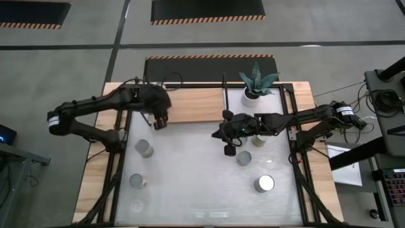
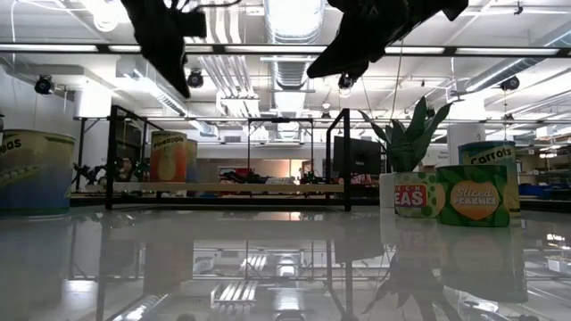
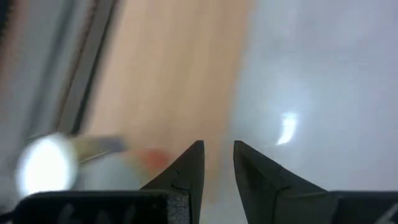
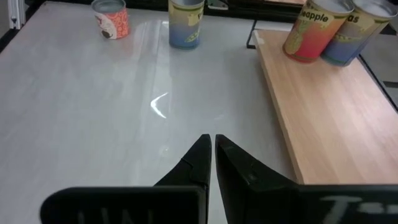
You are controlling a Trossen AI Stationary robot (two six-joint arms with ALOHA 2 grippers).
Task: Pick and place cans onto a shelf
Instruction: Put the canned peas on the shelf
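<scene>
Free room: middle of the surface [image 1: 190, 158], bare between the can groups; middle of the shelf [image 1: 196, 104] bare.
Obstacles: four cans [image 1: 144, 149] left, four right; potted plant [image 1: 255, 85] at shelf's right end; right arm's tool [image 1: 229, 150] over the centre.

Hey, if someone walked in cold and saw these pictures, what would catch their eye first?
Probably the two dark arms reaching in over the white table: the left gripper at the edge of the wooden shelf, the right gripper out over the tabletop, empty. Next, the spiky green plant in its white pot at the shelf's right end, and the shiny-topped cans scattered across the table.
</scene>
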